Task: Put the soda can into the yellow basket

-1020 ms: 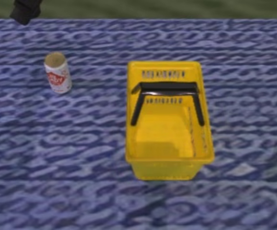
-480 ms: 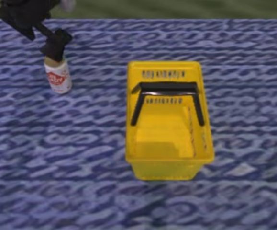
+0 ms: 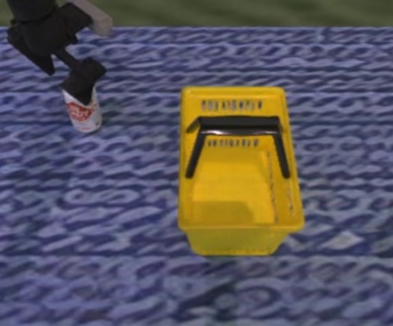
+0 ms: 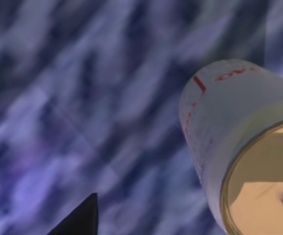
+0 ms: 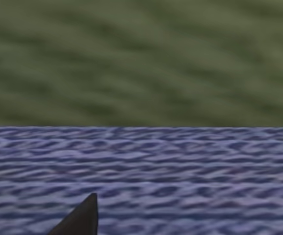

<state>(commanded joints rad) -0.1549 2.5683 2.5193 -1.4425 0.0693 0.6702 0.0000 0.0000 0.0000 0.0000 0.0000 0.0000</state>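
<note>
While the right arm stays out of the overhead view — its wrist camera shows only one dark fingertip (image 5: 80, 220) over the blue patterned surface (image 5: 180, 171) and a green backdrop — the left arm is at work at the far left of the surface. Its black left gripper (image 3: 81, 80) hangs directly over the small white-silver soda can with the red label (image 3: 83, 112), covering the can's top from above. Whether its fingers are open or closed I cannot tell; the left wrist view shows a single dark fingertip (image 4: 80, 220) set apart from the can (image 4: 224, 112), whose tan-gold lid sits close to the lens. The can stands upright on the surface, well apart from the large bright yellow plastic basket with slotted sides (image 3: 240, 238), which sits right of centre with its black handles (image 3: 235, 125) folded across the far end — nothing lies inside it.
</note>
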